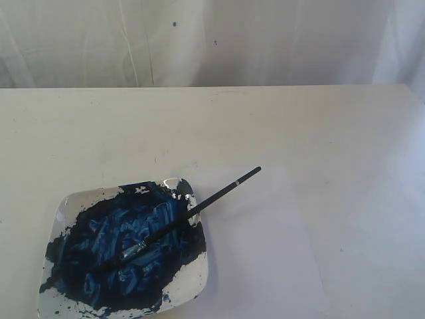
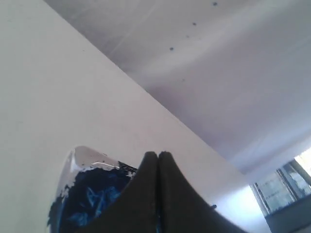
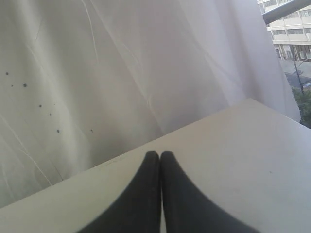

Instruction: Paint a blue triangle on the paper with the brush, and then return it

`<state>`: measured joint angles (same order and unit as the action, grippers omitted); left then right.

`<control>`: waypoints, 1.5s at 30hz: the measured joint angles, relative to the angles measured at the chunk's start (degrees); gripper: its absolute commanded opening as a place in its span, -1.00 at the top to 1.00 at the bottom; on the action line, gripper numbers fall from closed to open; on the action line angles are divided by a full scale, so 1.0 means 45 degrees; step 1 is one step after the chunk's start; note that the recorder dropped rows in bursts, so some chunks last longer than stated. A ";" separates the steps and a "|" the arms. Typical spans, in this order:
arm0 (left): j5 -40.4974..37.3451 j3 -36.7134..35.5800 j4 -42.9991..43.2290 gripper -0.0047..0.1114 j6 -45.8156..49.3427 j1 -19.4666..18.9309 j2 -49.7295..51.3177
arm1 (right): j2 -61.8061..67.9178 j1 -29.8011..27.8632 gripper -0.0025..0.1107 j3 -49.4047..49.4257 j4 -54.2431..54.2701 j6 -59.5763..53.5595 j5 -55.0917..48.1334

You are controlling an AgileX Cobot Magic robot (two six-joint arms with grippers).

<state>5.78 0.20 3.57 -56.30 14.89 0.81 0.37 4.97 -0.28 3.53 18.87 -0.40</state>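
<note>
Left gripper (image 2: 158, 154) and right gripper (image 3: 160, 154) are both pressed together, empty, so we want to open one and grab the brush (image 1: 199, 208) mid-handle, clear of the paint (image 1: 119, 259).

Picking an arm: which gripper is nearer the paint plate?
The left gripper: the plate shows just past its shut tips. The right gripper sees only table and curtain.

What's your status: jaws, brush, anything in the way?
Both jaws shut, empty. Brush lying across paint plate, bristles in paint. Paper unpainted. Nothing blocking.
</note>
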 measured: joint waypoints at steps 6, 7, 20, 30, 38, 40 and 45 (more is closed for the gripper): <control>0.1310 0.0442 0.2358 0.92 -0.0029 0.1465 0.1362 | 0.0000 0.0000 0.96 0.0000 0.0000 0.0000 0.0000; 0.1281 0.0811 0.2865 0.92 -0.0029 0.1564 0.1718 | 0.0000 0.0000 0.96 0.0000 0.0000 0.0000 0.0000; 0.0173 0.6061 0.7660 0.92 -0.0144 0.2232 0.9783 | 0.0000 0.0000 0.96 0.0000 0.0000 0.0000 -0.0352; -0.2658 0.9390 0.9305 0.92 0.0103 0.4954 1.5997 | 0.0000 0.0000 0.96 0.0000 0.0000 0.0000 -0.0545; -0.4188 1.3512 0.7355 0.92 0.2117 0.5005 1.9271 | 0.0000 0.0000 0.96 0.0000 0.0000 0.0000 -0.0545; -0.5569 1.4800 0.5357 0.92 0.4656 0.5005 2.0278 | 0.0000 0.0000 0.96 0.0000 0.0000 0.0000 -0.0545; -0.9479 1.8767 -0.1229 0.92 1.1905 0.4634 2.3128 | 0.0000 0.0000 0.96 0.0000 0.0000 0.0000 -0.0545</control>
<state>-36.87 84.66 -1.96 -2.73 35.75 104.89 0.37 4.97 -0.28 3.53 18.87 -2.86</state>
